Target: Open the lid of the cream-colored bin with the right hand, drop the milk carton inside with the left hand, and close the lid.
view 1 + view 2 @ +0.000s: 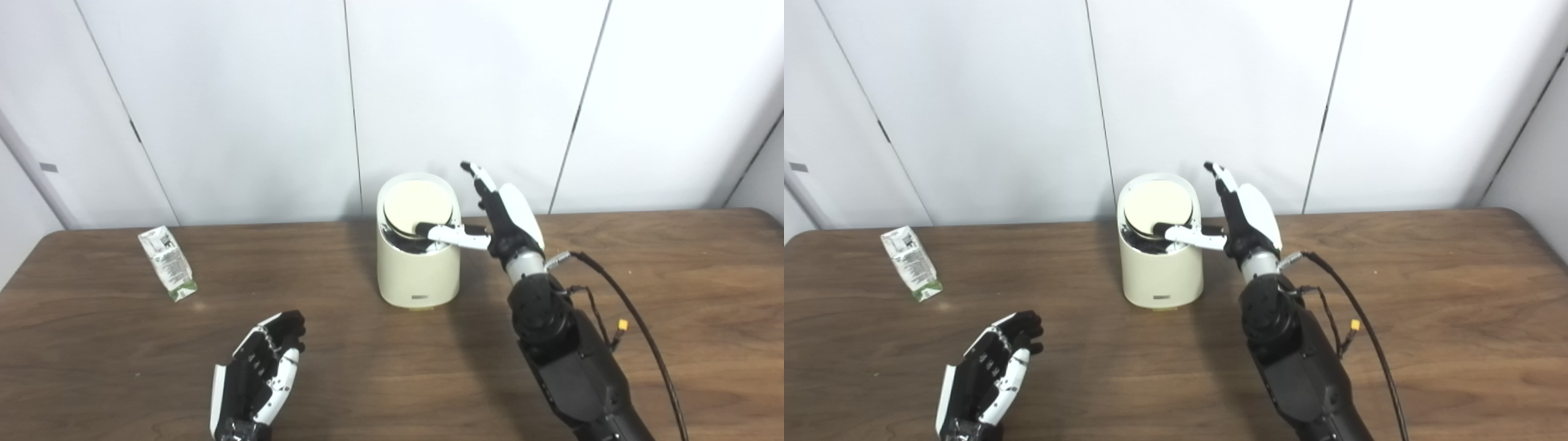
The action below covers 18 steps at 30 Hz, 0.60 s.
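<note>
The cream-colored bin (418, 269) stands at the middle back of the wooden table. Its round lid (418, 206) is tilted up at the front, with a dark gap showing under it. My right hand (499, 214) is open just right of the bin, fingers pointing up, and its thumb (450, 233) reaches over the lid's front edge. The milk carton (166, 262) lies tilted on the table at the far left. My left hand (260, 370) is open and empty, low at the front, well to the right of and nearer than the carton.
The brown wooden table (674, 318) runs back to a white panelled wall. A black cable (637, 324) loops off my right forearm over the table's right side.
</note>
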{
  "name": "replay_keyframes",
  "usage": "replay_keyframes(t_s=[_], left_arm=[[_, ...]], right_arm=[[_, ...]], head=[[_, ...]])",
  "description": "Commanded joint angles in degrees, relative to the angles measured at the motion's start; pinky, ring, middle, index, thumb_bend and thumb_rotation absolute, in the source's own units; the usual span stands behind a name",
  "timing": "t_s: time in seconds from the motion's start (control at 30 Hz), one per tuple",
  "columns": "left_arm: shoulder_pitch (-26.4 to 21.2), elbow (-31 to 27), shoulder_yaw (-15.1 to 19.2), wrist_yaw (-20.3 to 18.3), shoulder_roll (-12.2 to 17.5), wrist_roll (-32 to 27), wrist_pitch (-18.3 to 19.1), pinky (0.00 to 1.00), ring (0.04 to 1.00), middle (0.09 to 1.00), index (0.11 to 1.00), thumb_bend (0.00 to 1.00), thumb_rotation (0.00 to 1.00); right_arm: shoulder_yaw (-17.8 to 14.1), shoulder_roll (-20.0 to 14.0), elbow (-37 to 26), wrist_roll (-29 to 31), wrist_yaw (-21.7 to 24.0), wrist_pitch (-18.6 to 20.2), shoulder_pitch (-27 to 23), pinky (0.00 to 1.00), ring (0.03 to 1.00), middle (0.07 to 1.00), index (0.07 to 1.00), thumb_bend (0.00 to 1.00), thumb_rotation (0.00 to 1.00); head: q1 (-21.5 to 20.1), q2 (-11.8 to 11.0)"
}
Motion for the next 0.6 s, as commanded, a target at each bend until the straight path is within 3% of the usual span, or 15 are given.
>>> replay_keyframes(t_s=[0.0,0.2,0.47,0.53,0.57], left_arm=[[-1.18,-0.75,-0.08,0.21,-0.08,0.40,-1.39,0.67,0.730,0.727,0.710,0.26,0.29],[-1.36,-0.63,-0.10,0.09,0.19,0.57,-1.43,0.66,0.729,0.725,0.709,0.26,0.30],[-1.70,0.23,0.22,0.03,0.44,0.13,-2.04,0.68,0.736,0.727,0.709,0.27,0.31],[-1.74,0.47,0.24,0.02,0.64,0.41,-2.30,0.67,0.731,0.725,0.708,0.27,0.32],[-1.75,0.44,0.28,0.03,0.67,0.42,-2.07,0.67,0.731,0.726,0.709,0.27,0.32]], right_arm=[[-0.09,-0.53,-1.73,0.11,0.29,-1.48,-2.37,0.80,0.912,0.971,0.948,1.00,0.78],[-0.71,-0.57,-2.89,1.37,1.03,-2.48,-1.83,0.82,0.919,0.971,0.946,1.00,0.80],[-1.52,-1.10,-9.50,1.10,0.48,-2.31,0.85,0.84,0.927,0.977,0.960,1.00,0.85],[-1.80,-1.04,-12.11,0.68,0.37,-1.73,2.21,0.73,0.856,0.974,0.954,1.00,0.86],[-2.05,-1.00,-13.46,0.82,0.48,-1.58,2.99,0.74,0.855,0.976,0.955,1.00,0.86]], head=[[-0.03,0.04],[-0.21,-0.18],[-0.47,-0.55],[-0.50,-0.61],[-0.50,-0.62]])
